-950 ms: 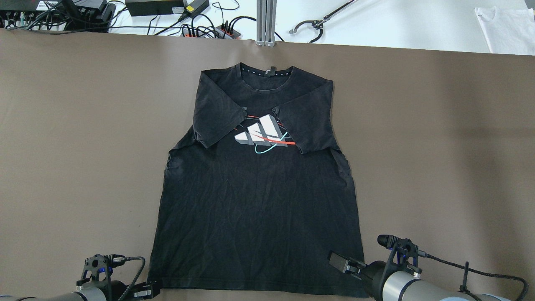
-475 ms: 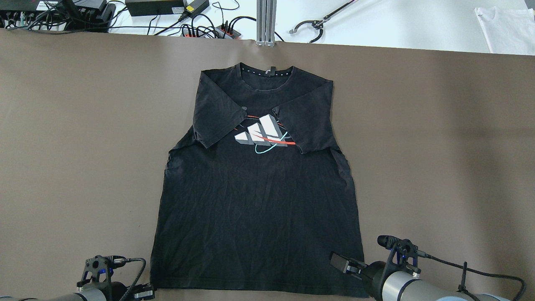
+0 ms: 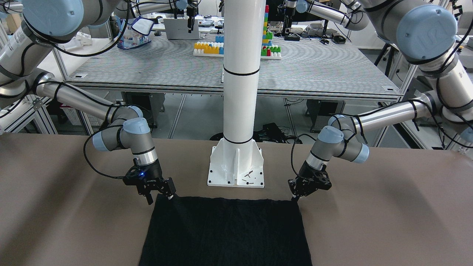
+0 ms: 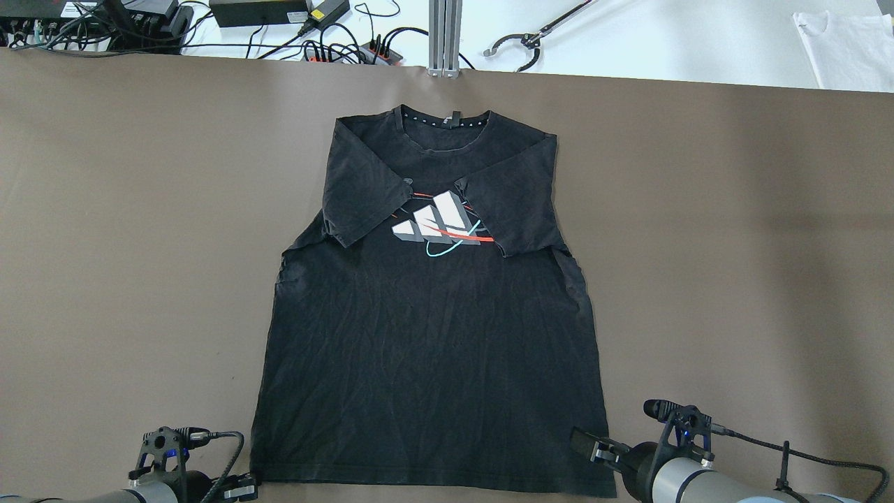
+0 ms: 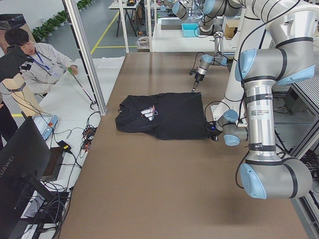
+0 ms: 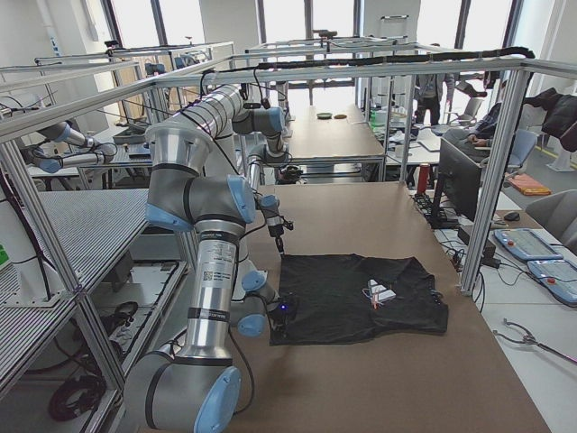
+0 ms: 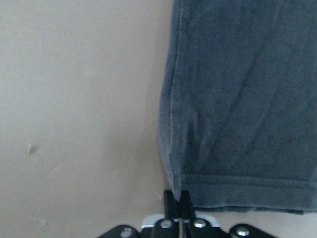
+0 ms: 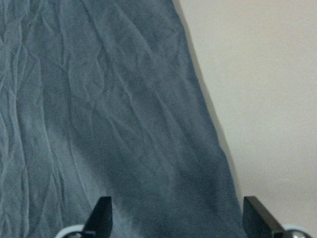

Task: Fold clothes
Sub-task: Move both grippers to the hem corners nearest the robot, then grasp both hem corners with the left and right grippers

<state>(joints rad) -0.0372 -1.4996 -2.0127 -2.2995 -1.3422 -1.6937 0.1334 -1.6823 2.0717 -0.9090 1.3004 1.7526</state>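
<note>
The black shirt (image 4: pixel 426 349) lies flat on the brown table, collar far, both sleeves folded in over the white, red-striped print (image 4: pixel 440 223). My left gripper (image 4: pixel 241 487) is shut on the shirt's near left hem corner; in the left wrist view its closed fingertips (image 7: pixel 177 201) pinch that corner of the shirt (image 7: pixel 237 99). My right gripper (image 4: pixel 588 447) is open over the near right corner; its two fingers (image 8: pixel 101 215) stand wide apart above the shirt (image 8: pixel 109 99). In the front view the left gripper (image 3: pixel 295 197) and the right gripper (image 3: pixel 163 192) sit at the shirt's (image 3: pixel 225 229) two near corners.
The white pole's base (image 3: pixel 236 168) stands just behind the hem, between the arms. Beyond the table's far edge lie a grabber tool (image 4: pixel 531 38), cables with a power strip (image 4: pixel 349 52) and a white cloth (image 4: pixel 845 45). An operator (image 5: pixel 40 64) sits past the far side.
My left gripper has closed on the hem corner. My right gripper has shifted right and toward the robot, nearer the shirt's right corner.
</note>
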